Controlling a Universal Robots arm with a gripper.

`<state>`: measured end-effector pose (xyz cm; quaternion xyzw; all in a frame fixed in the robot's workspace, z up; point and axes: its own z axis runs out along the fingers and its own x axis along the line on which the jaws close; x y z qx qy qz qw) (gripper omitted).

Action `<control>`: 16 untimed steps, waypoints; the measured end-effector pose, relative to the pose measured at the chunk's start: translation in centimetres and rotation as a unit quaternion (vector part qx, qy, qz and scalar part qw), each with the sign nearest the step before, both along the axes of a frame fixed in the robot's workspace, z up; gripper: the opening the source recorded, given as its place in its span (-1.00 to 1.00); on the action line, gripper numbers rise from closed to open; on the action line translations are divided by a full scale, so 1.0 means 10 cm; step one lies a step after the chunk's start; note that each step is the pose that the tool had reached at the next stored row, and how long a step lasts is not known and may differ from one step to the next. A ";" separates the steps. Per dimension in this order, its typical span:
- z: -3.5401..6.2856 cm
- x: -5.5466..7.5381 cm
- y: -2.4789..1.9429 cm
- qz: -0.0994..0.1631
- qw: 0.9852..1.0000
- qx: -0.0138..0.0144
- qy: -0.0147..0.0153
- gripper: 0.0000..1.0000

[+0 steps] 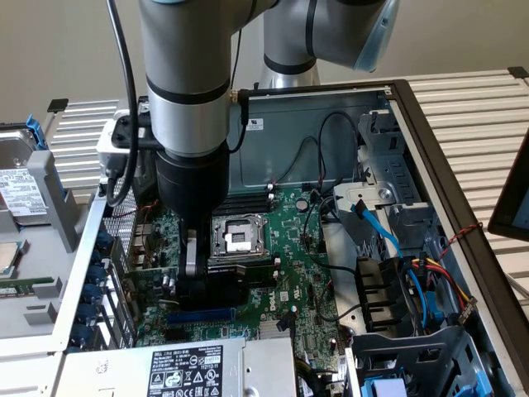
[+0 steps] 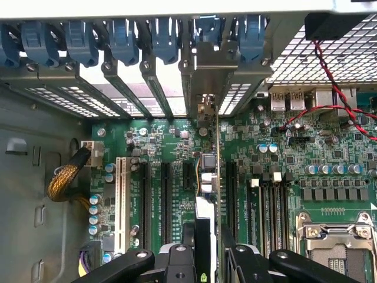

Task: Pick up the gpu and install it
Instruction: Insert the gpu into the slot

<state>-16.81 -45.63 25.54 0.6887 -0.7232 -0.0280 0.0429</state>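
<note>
The gripper [image 2: 206,254] is clamped on the gpu [image 2: 207,177], one finger on each side of the card. The gpu stands on edge over the green motherboard [image 2: 171,135], in line with the long black slots, and its silver bracket reaches the rear slot openings under a row of blue clips [image 2: 123,35]. All this sits inside an open computer case [image 1: 413,107]. The power supply [image 1: 264,356] near the front carries a black label [image 1: 186,368] (white print and marks, too small to read). A twisted red and black wire [image 2: 330,76] crosses the mesh wall.
</note>
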 end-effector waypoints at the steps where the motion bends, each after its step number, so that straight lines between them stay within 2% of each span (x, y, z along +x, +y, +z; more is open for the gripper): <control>1: -0.001 0.00 0.002 0.001 1.000 0.000 0.001 -0.47; 5: -0.002 0.00 0.003 0.003 1.000 0.000 0.006 -0.47; 8: -0.002 0.00 0.002 0.003 1.000 0.000 0.006 -0.47; 16: -0.004 0.00 0.003 0.003 1.000 0.000 0.003 -0.47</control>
